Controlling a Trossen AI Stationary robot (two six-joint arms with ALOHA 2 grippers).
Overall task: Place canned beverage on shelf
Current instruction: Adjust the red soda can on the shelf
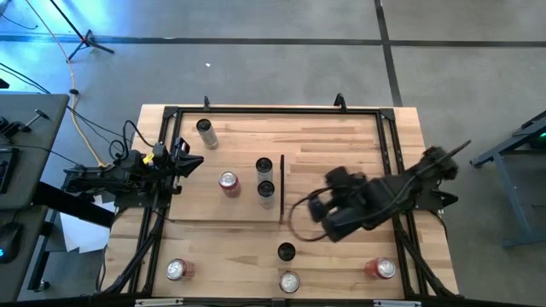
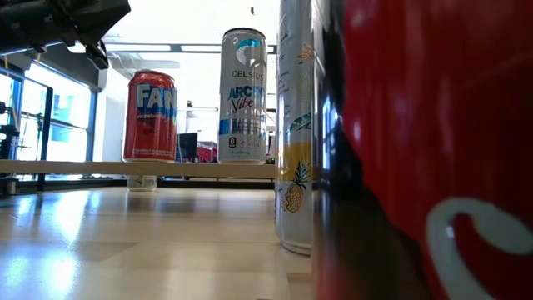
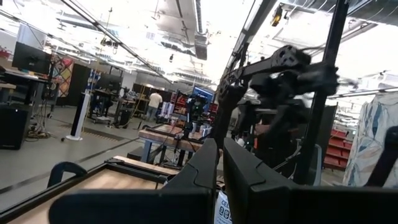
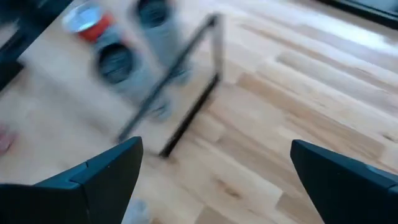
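Note:
The shelf (image 1: 213, 205) is a pale-wood panel on the table's left half, with a thin dark upright strip (image 1: 281, 189) along its right edge. On it stand a red can (image 1: 229, 182), two dark-topped cans (image 1: 264, 167) and a grey can (image 1: 206, 132). My right gripper (image 1: 300, 211) hovers open and empty just right of the strip; the strip also shows in the right wrist view (image 4: 186, 93). Its fingers (image 4: 99, 177) are spread wide. My left gripper (image 1: 198, 162) is shut and empty over the shelf's left edge.
Near the table's front edge stand a dark-topped can (image 1: 286, 251), a red can (image 1: 178, 270), a silver can (image 1: 289, 280) and another red can (image 1: 381, 269). A black metal frame (image 1: 273, 109) runs round the tabletop. The low view is half blocked by a close red can (image 2: 416, 150).

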